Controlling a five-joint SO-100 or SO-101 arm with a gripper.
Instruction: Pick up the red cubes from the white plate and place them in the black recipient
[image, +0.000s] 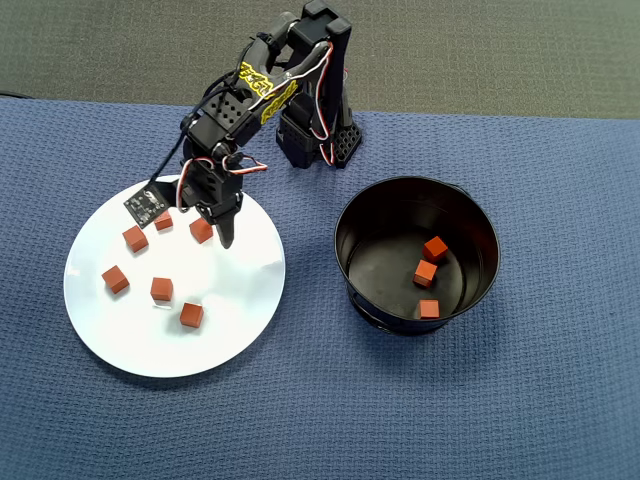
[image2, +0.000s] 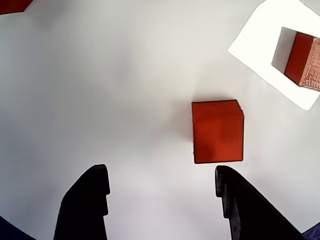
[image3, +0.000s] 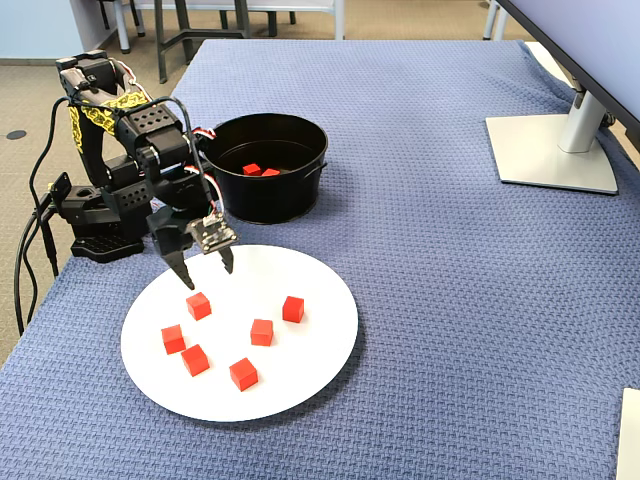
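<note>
gripper (image3: 208, 270) open, empty, over white plate (image: 240, 340) | we count six red cubes (image: 161, 289) on plate, three in black recipient (image: 470, 225) (overhead) | wrist shows nearest cube (image2: 217, 131) just ahead of right finger (image2: 240, 205)

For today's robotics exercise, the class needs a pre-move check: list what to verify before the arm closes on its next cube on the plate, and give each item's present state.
1. Gripper open and empty: ok, nothing between the fingers in the wrist view.
2. Nearest cube centred between the fingers: not ok, it lies ahead of the right-hand finger in the wrist view.
3. Gripper low enough to grasp: cannot tell.
4. Cubes left on the plate: ok, six show in the fixed view.
5. Pot clear to receive: ok, three cubes lie inside in the overhead view, with room left.
6. Neighbouring cubes clear of the target: ok, none touch it.
</note>
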